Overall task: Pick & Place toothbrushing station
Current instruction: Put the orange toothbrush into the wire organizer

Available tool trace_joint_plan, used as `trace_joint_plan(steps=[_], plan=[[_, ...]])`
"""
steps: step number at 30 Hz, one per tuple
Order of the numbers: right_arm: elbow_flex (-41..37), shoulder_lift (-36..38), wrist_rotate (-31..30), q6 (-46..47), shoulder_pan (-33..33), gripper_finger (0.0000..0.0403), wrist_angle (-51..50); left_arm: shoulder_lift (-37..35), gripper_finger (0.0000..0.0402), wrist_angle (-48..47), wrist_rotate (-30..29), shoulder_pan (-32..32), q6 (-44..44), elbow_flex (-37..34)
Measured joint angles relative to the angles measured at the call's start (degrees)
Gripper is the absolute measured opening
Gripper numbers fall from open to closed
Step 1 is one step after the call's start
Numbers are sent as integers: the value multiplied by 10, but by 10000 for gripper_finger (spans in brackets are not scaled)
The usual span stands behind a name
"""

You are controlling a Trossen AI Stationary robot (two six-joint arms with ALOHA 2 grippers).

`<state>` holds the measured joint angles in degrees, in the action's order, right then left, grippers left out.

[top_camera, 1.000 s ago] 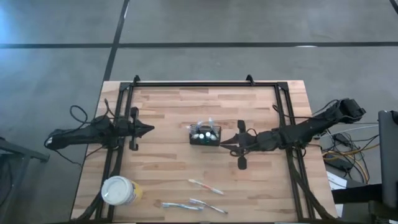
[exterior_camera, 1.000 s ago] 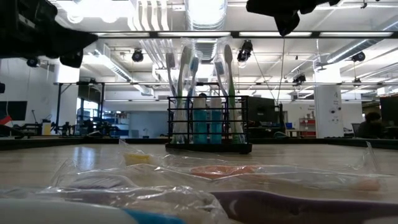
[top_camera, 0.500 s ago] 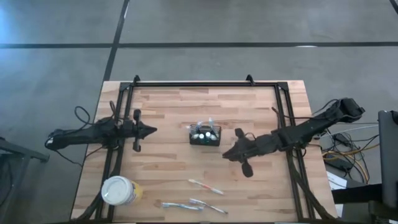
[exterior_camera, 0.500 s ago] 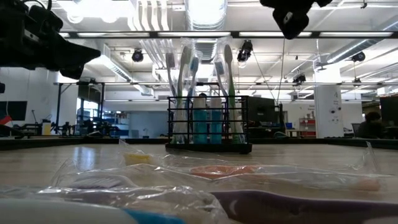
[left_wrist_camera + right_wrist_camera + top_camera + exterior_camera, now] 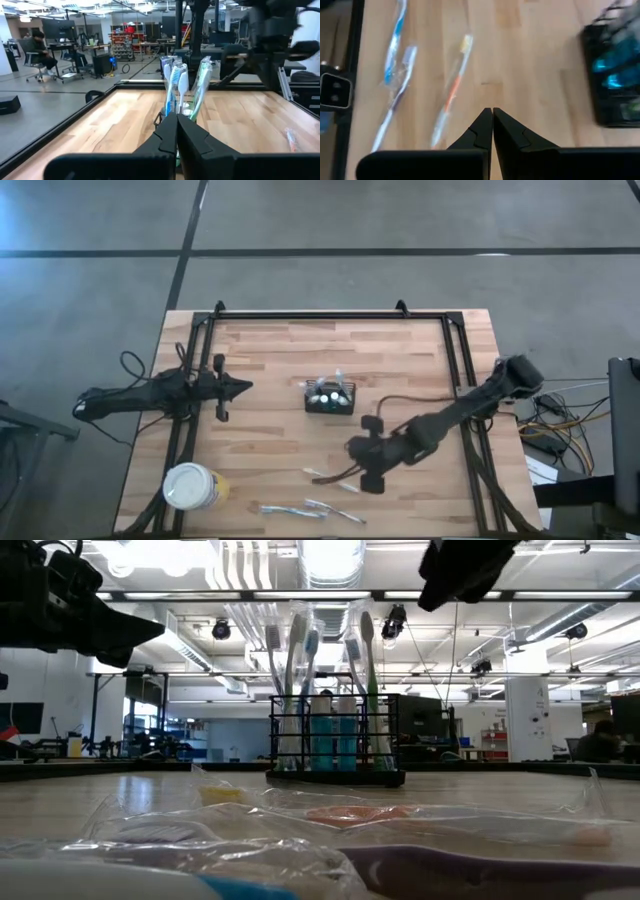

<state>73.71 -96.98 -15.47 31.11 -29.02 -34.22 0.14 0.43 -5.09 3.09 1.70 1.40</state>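
Wooden tabletop (image 5: 270, 360) is filling the high view's middle, with the toothbrushing station (image 5: 330, 397) sitting at centre, the left gripper (image 5: 243, 388) waiting closed to its left and the right gripper (image 5: 350, 448) hanging closed lower right of it, above wrapped toothbrushes (image 5: 332, 479). Low view is showing the toothbrushing station (image 5: 335, 730) standing upright mid-frame. Both wrist views are showing fingers pressed together; judging from that, the right gripper risks knocking the brushes unless it opens.

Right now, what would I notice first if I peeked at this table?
The black caddy full of upright toothbrushes, mid-table. The right gripper hangs near it, fingers shut, above a wrapped orange toothbrush lying flat. A round white tub sits at the front left corner of the table.
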Motion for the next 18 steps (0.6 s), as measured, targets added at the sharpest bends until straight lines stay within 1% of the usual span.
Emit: trace_joint_plan(steps=[3, 7, 9, 14, 18], plan=[[80, -58, 18, 4, -9, 12, -61, 0, 9, 1, 0, 0, 0, 4], [172, -115, -8, 5, -12, 13, -129, 0, 9, 2, 0, 0, 0, 7], [204, -139, -4, 5, -10, 13, -146, 0, 9, 3, 0, 0, 0, 8], [266, -182, 12, 4, -2, 13, -150, 0, 9, 3, 0, 0, -3, 8], [282, -209, 21, 15, 8, 24, -149, 0, 10, 4, 1, 0, -3, 8]])
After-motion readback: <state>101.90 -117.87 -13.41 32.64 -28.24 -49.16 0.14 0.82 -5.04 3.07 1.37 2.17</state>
